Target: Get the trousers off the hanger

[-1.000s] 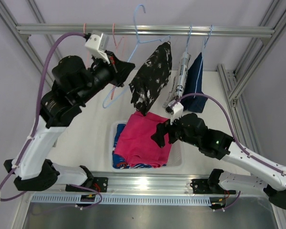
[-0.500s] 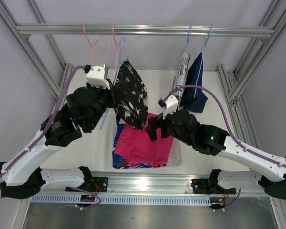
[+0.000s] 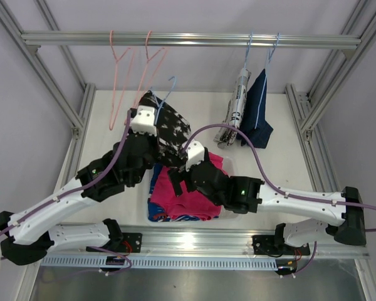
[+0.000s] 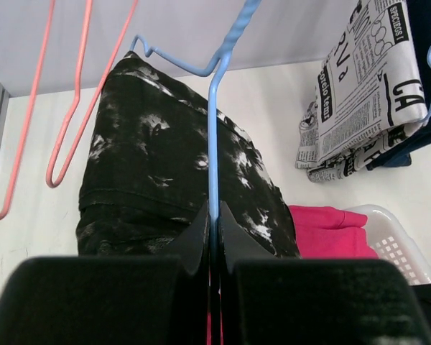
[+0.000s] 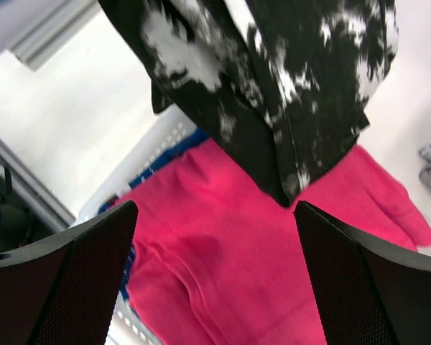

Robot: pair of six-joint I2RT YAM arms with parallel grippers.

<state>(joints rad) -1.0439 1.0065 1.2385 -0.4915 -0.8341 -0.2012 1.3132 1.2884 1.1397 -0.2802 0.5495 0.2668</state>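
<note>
Trousers in black with a white pattern [image 3: 170, 124] hung on the blue hanger [image 3: 168, 88] in the top view, with the hanger's hook free in the air on the near side of the rail [image 3: 188, 40], over the far left part of the basket [image 3: 234, 204]. My left gripper [image 3: 153, 110] was up at the hanger's neck, and my right gripper [image 3: 180, 177] sat just near of the hanging cloth, above the pink trousers [image 3: 197, 194] lying in the basket on top of the blue patterned trousers [image 3: 156, 210]. Two pink hangers [image 3: 116, 69] hung bare at the left of the rail. At the right, the white printed trousers [image 3: 238, 103] and the denim trousers [image 3: 258, 113] hung side by side on their own hangers. From the left wrist, I saw the left gripper [image 4: 212, 215] pinched tight on the blue hanger [image 4: 213, 136] wire below its twist. The black-and-white trousers [image 4: 165, 180] were draped on it just behind the fingers, the pink hangers [image 4: 72, 93] were to the left, the white printed trousers [image 4: 366, 86] to the far right, and a corner of the pink trousers [image 4: 330, 230] lay in the basket [image 4: 388, 248]. From the right wrist, the right gripper [image 5: 215, 208] stood wide apart and held nothing. The trousers' lower hem [image 5: 287, 86] hung between and beyond its fingers, over the pink trousers [image 5: 258, 273], and I could not tell whether the hem touched them.
</note>
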